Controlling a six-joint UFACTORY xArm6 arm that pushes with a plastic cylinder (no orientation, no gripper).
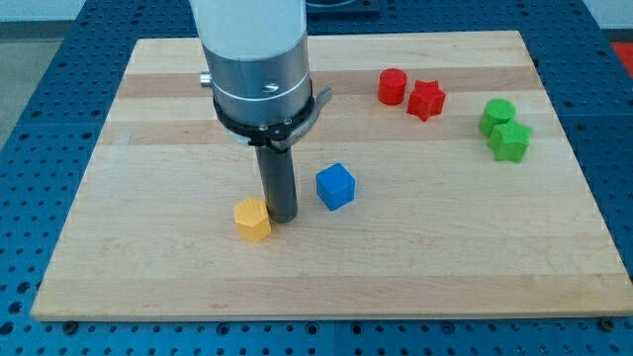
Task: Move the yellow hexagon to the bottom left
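Yellow hexagon sitting on the wooden bench, left of centre and toward the near edge, upright on its flat base. Just to its right, touching or very nearly so, my tip, planted on the bench surface at the hexagon's right flank and level with it in depth. No hand on this rod, so nothing to open, close or grip; only a blunt dark end for pushing. Key relation for the coming move: hexagon lying directly left of my tip, with the bottom-left corner further left and nearer still. Judged from that, a push leftward already well lined up, though the target sits diagonally, so contact probably needs to shift a little to the hexagon's far-right side to drive it both left and near. Risk, as a guess: an off-centre shove letting the block slip past the rod rather than travel ahead of it. Blue cube close on the right of my tip, slightly farther back, apart from it and out of the push line. Well away at far right, red cylinder beside red star, then green cylinder touching green star.
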